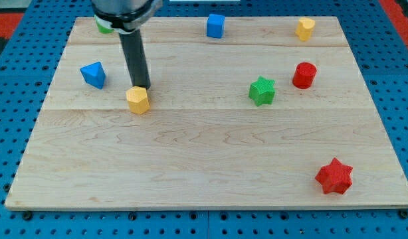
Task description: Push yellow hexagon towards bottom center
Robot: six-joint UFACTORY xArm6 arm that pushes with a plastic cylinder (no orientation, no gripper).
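Note:
The yellow hexagon (137,100) sits on the wooden board (210,166) at the view's left of centre. My tip (143,88) stands just above it in the view, touching or nearly touching its top right edge. The dark rod rises from there to the view's top.
A blue triangular block (93,74) lies at the left. A green block (104,26) is partly hidden behind the arm at the top left. A blue cube (215,26), a yellow heart (305,29), a red cylinder (304,75), a green star (262,91) and a red star (334,176) lie further right.

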